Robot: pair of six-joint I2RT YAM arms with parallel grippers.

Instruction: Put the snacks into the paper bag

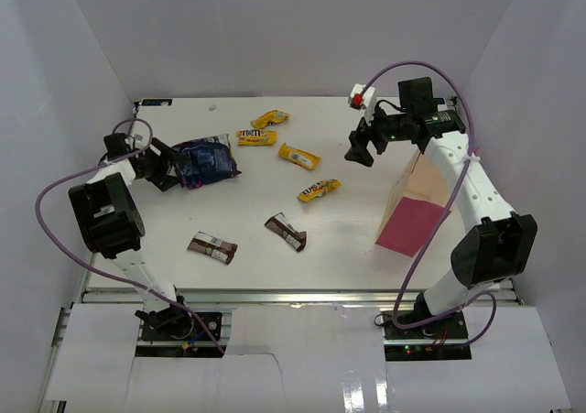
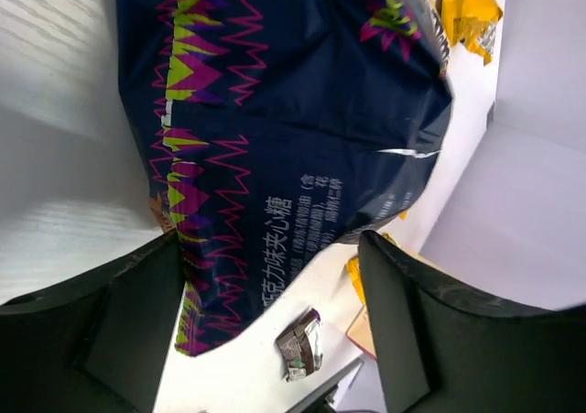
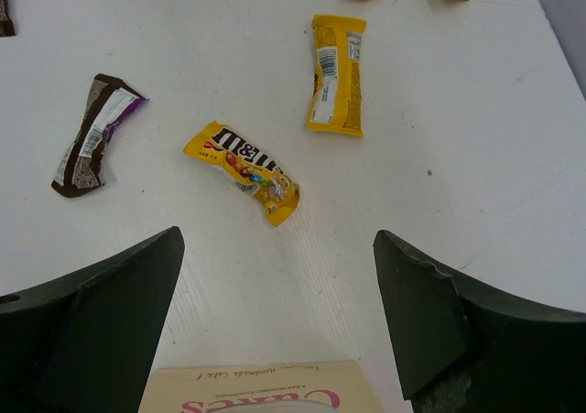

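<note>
Snacks, seven in all, are seen lying on the table, none in the paper bag at the right; the task is judged barely begun. The left gripper is spread wide astride the dark blue bag, unclamped; the right gripper is held open and empty near the paper bag.

A white table stands enclosed by plain white walls.
</note>
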